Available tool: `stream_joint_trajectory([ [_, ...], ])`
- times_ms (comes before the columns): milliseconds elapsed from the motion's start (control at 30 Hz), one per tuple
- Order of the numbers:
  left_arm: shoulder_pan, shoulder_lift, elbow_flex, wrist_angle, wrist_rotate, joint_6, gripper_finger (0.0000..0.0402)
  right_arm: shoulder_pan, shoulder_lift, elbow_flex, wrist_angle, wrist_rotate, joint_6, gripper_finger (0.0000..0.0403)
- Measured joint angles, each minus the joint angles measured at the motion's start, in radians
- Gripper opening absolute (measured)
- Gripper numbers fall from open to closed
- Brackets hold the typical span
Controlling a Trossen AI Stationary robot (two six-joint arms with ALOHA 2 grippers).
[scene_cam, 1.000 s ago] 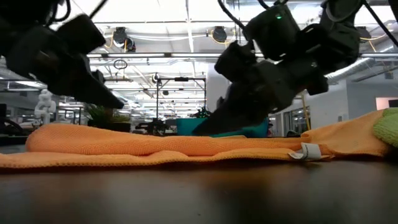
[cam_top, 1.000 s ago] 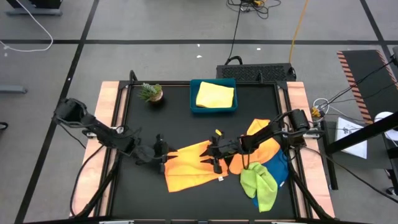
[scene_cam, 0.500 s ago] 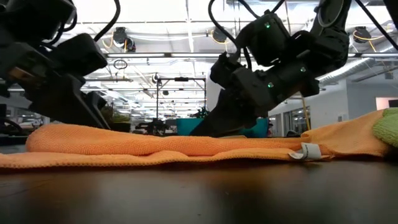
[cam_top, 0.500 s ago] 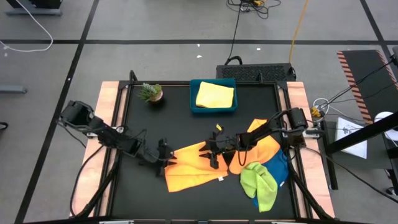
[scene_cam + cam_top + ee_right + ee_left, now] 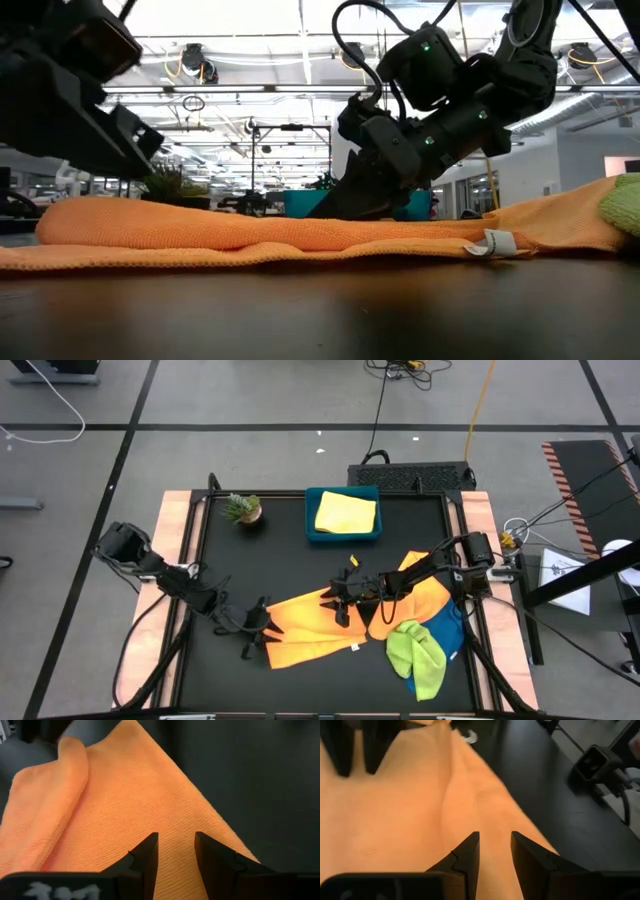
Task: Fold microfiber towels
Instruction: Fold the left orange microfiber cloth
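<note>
An orange towel (image 5: pixel 310 628) lies spread, with soft folds, at the middle of the black table. My left gripper (image 5: pixel 266 628) is open at the towel's left end; in the low view it (image 5: pixel 145 150) stands above the cloth. In its wrist view the fingers (image 5: pixel 492 837) frame the orange cloth. My right gripper (image 5: pixel 336 602) is open at the towel's far edge, its fingers (image 5: pixel 175 837) over the orange surface. A second orange towel (image 5: pixel 428 592), a lime green towel (image 5: pixel 415 652) and a blue towel (image 5: pixel 452 632) lie heaped at the right. A yellow towel (image 5: pixel 346 512) rests in the blue tray. My right gripper (image 5: pixel 350 205) slants down from the table's right toward the orange towel's far edge. Its fingertips sink behind the towel's raised fold (image 5: pixel 300 232) in the low view, so I cannot tell whether they touch the cloth. My left gripper touches nothing.
The blue tray (image 5: pixel 312 520) stands at the far middle, with a small potted plant (image 5: pixel 243 510) to its left. A white tag (image 5: pixel 497 243) sticks out of the orange towel's near edge. Wooden rails run along the table's left and right sides.
My left gripper has gone toward the table's near edge along the towel's left end and has turned. My right gripper has shifted a little toward the far edge and rolled. The orange towel lies as before.
</note>
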Motion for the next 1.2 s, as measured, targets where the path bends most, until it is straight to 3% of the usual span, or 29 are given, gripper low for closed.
stream_joint_trajectory([
  [167, -0.005, 0.0, 0.0, 0.026, -0.196, 0.006, 0.0113, 0.0, 0.0, 0.0, 0.0, 0.0, 0.0, 0.0118],
  [233, 0.017, 0.0, 0.0, 0.014, -0.223, 0.005, 0.0113, 0.0, 0.0, 0.0, 0.0, 0.0, 0.0, 0.0118],
  [400, 0.07, 0.0, 0.026, -0.037, -0.178, -0.001, 0.0113, 0.001, 0.0, 0.0, 0.0, 0.0, 0.0, 0.0118],
  [667, 0.105, 0.061, 0.235, -0.393, -0.169, 0.052, 0.0113, 0.001, 0.0, 0.0, 0.0, 0.0, -0.003, 0.0118],
  [900, 0.11, 0.22, 0.331, -0.425, -0.101, 0.051, 0.0113, 0.001, -0.001, -0.001, -0.017, -0.001, -0.002, 0.0118],
  [1200, 0.053, 0.254, 0.38, -0.418, 0.01, 0.032, 0.0113, 0.0, -0.001, -0.002, -0.039, 0.0, -0.001, 0.0118],
])
